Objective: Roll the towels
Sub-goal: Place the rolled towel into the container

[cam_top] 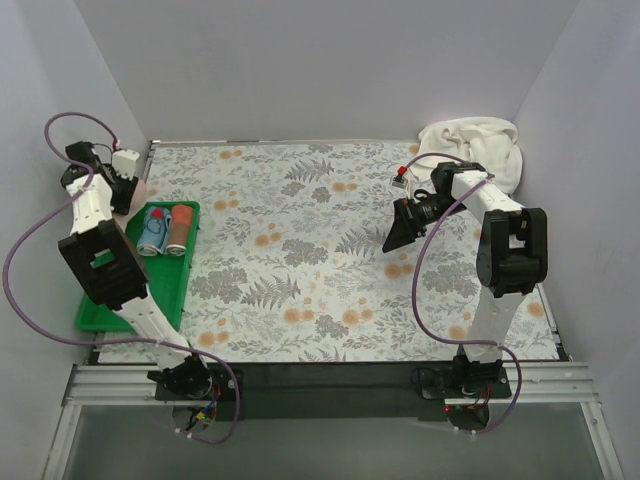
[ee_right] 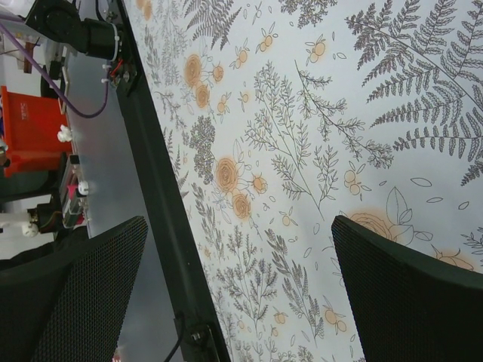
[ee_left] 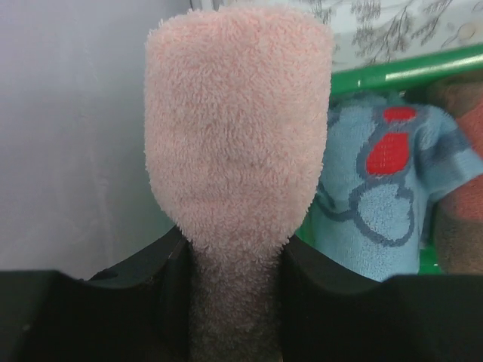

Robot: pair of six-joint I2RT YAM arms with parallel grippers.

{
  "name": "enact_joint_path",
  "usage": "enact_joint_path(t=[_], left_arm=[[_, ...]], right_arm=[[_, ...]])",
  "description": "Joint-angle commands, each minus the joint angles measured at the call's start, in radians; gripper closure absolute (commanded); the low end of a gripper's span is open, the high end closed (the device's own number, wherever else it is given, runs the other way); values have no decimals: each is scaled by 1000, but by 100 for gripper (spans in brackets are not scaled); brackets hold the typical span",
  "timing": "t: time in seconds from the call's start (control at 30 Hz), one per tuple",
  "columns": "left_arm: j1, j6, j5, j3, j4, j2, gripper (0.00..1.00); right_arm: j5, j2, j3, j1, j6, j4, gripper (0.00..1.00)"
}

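My left gripper (ee_left: 235,260) is shut on the salmon-pink towel (ee_left: 238,136), which stands out of the jaws as a thick roll. In the top view this gripper (cam_top: 124,192) is at the far left by the wall, just beyond the green tray's far end, with a sliver of pink towel (cam_top: 139,188) beside it. The long cream-white towel (cam_top: 475,150) lies in a heap in the back right corner. My right gripper (cam_top: 403,228) is open and empty, held above the floral cloth in front of that heap; its wrist view (ee_right: 238,249) shows only cloth between the fingers.
The green tray (cam_top: 125,300) lies along the left edge. It holds a rolled blue towel (cam_top: 155,230) and a rolled rust-brown one (cam_top: 181,226), both also in the left wrist view (ee_left: 377,204) (ee_left: 460,188). Grey walls close in left, back and right.
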Motion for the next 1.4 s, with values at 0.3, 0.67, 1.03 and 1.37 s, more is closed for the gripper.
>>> enact_joint_path(t=[0.3,0.67,1.03,1.37], left_arm=[[-21,51,-232,-337,334,-125,100],[-20,28,-143,-379,315,-85,100],[-18,-56,-108,-402,212,-78,100],[-17,-73,-116,-460,207,-177,100]], right_arm=[[-18,-8,10,2,-8,-30,1],[-6,-8,-4,0,-10,-34,1],[-4,6,0,2,-13,-37,1],[-21,20,34,0,-11,-49,1]])
